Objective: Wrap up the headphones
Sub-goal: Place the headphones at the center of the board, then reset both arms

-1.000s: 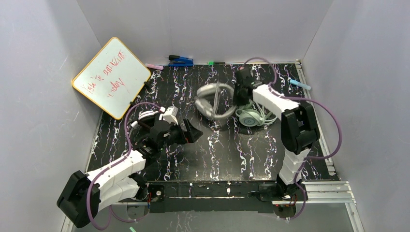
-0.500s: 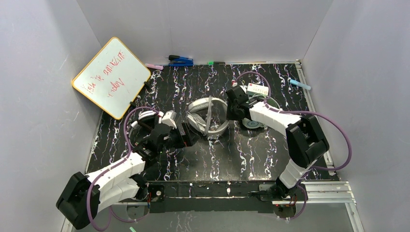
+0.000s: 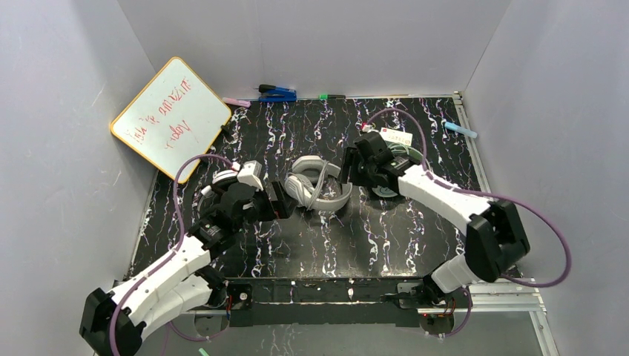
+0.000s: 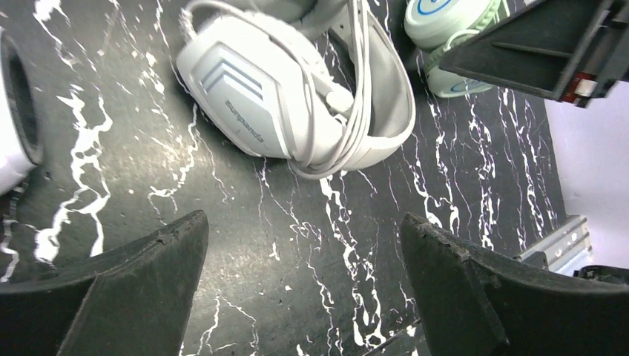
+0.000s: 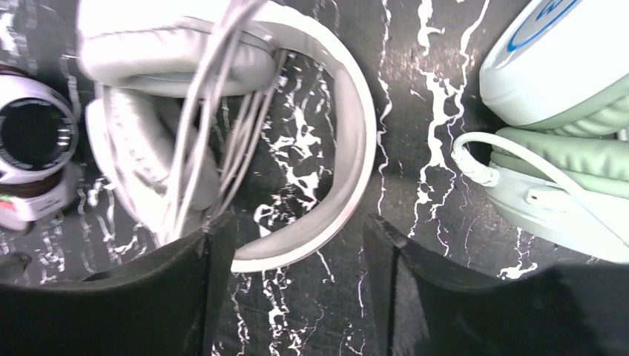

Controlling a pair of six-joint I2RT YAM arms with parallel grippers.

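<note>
Plain pale grey walls [image 3: 334,44] box in a black tabletop [image 3: 348,245] veined with white marbling, under even light. A yellow-edged whiteboard [image 3: 171,119] scrawled with red writing leans against the left wall. Aluminium rails [image 3: 504,285] run along the table's near and right edges.

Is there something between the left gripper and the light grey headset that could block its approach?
Nothing visible stands between them. The left gripper is open, and only bare table separates its fingers from the light grey headset. The mint-green headset lies beyond the grey one, out of the path.
</note>
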